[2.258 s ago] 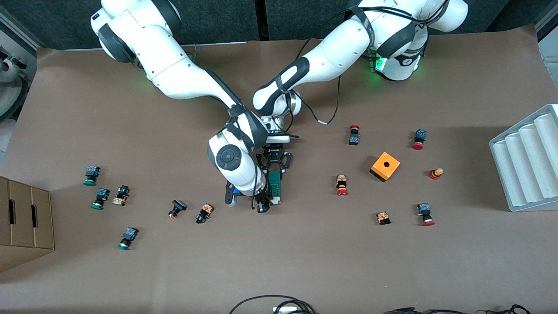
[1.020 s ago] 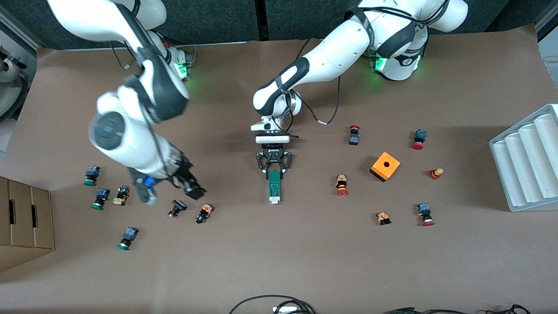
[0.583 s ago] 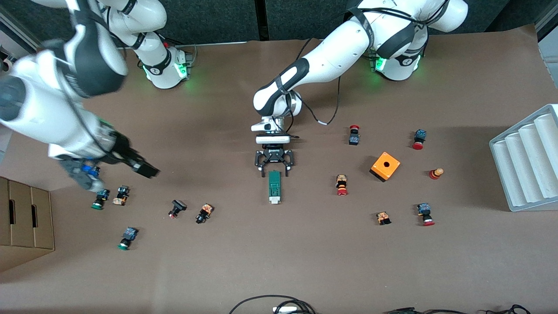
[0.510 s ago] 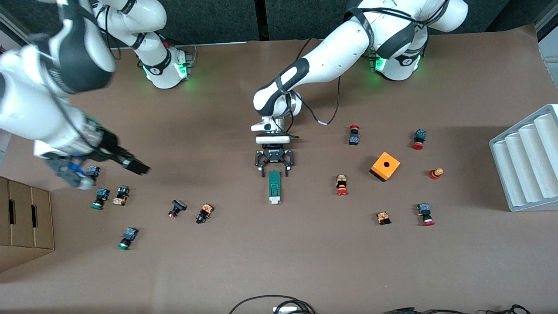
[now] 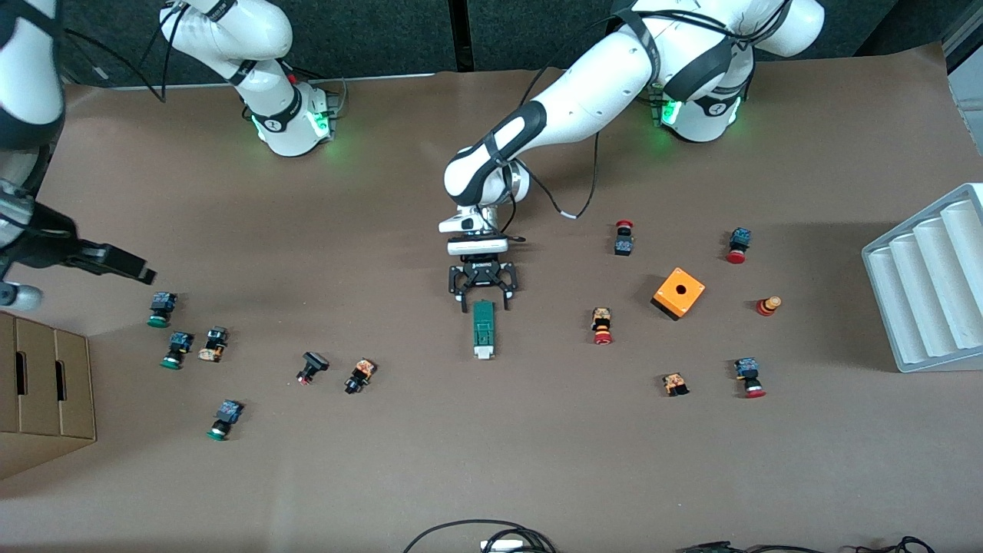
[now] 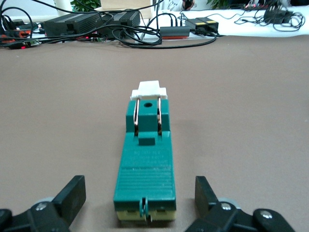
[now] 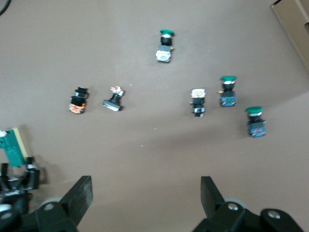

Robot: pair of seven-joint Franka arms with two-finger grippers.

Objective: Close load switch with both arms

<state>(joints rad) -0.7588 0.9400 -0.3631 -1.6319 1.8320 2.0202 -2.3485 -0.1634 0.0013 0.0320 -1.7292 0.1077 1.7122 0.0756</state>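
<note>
The load switch [image 5: 483, 329], a narrow dark-green block with its white piece at the end nearer the front camera, lies flat mid-table. My left gripper [image 5: 484, 301] is open at its other end. In the left wrist view the load switch [image 6: 146, 162] has that end between the fingers [image 6: 72, 194], with a gap on each side. My right gripper [image 5: 137, 270] hangs open and empty over the right arm's end of the table. In the right wrist view the right gripper [image 7: 145, 192] holds nothing, and the load switch [image 7: 12, 146] shows at the frame's edge.
Green-capped push buttons [image 5: 161, 309] and other small buttons [image 5: 359, 375] lie toward the right arm's end, beside a cardboard box [image 5: 42, 392]. Red-capped buttons [image 5: 601, 326], an orange cube [image 5: 679, 292] and a white ribbed rack [image 5: 929, 280] lie toward the left arm's end. Cables [image 5: 484, 538] cross the near edge.
The left gripper has opened, let go of the load switch and drawn back slightly. The right arm has lifted off the switch and swung away toward its own end of the table.
</note>
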